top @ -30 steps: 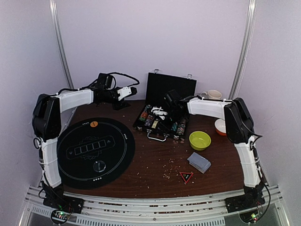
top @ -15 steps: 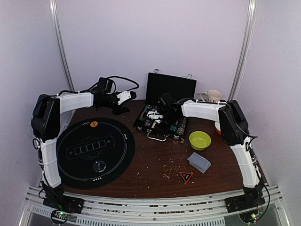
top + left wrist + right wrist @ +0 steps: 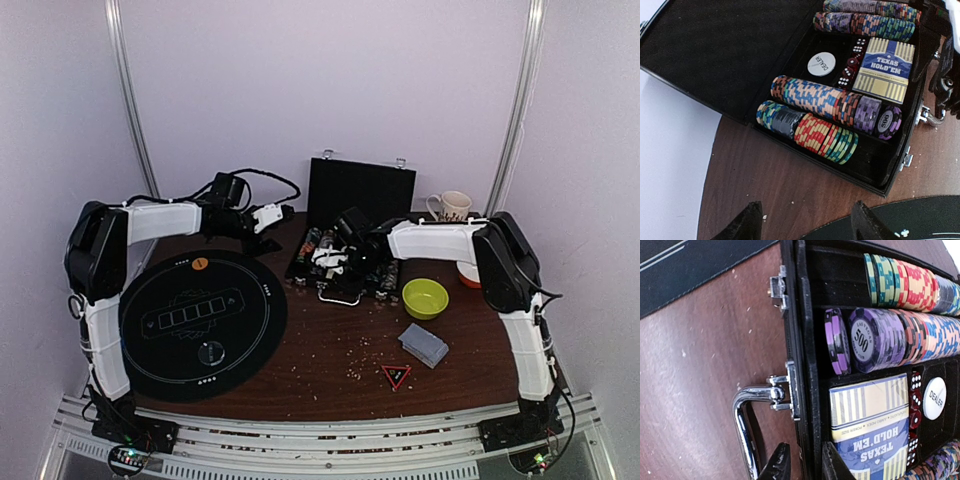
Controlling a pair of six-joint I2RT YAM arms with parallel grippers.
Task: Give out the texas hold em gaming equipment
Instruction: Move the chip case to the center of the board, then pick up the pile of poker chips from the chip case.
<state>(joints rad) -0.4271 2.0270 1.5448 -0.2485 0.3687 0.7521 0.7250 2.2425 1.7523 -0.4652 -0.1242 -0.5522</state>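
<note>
An open black case holds rows of poker chips, a Texas Hold'em card box, a white dealer button and dice. My right gripper is shut on the case's front wall, one finger outside by the chrome handle, the other inside over the card box. My left gripper is open and empty over bare wood left of the case. A grey-blue deck lies front right. An orange disc and a clear disc lie on the mat.
A round black poker mat covers the left of the table. A yellow-green bowl stands right of the case, with an orange-white bowl and a mug behind it. A red triangle lies near the front.
My right gripper has moved left along the case to its front wall by the handle. The case has shifted slightly toward the front. My left gripper has moved a little right, toward the case.
</note>
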